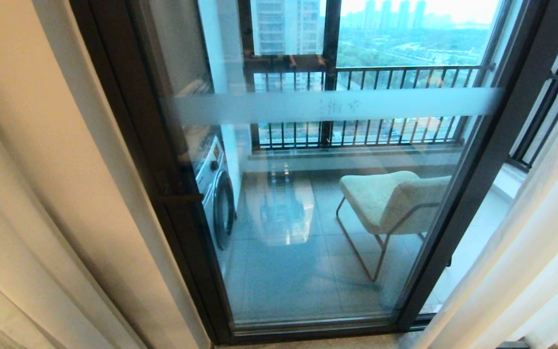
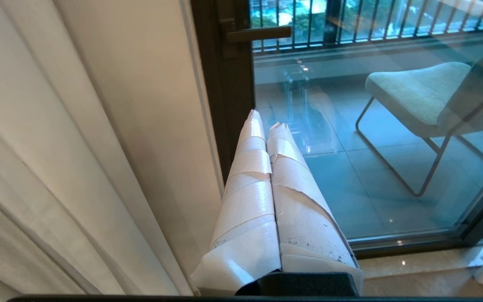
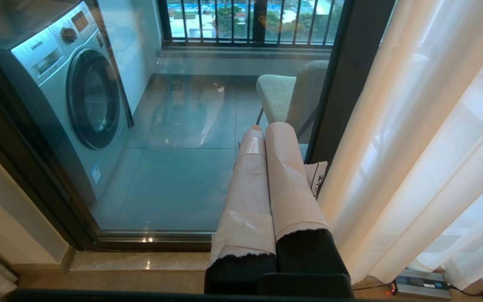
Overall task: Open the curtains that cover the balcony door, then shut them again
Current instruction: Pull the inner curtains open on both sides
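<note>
The curtains [image 1: 41,194] hang pulled apart, cream drape on the left and white sheer [image 1: 540,232] on the right, baring the balcony door [image 1: 327,203]. The left gripper [image 2: 264,121] points beside the cream folds and the right gripper [image 3: 268,128] beside the sheer, both pressed together, holding nothing.

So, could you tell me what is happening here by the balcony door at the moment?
Nothing is being handled right now. The cream-beige opaque curtain hangs drawn aside on the left and the thin white sheer on the right, leaving the dark-framed glass balcony door uncovered. The tape-wrapped left gripper and right gripper are both shut and empty, each near its own curtain without gripping it.
</note>
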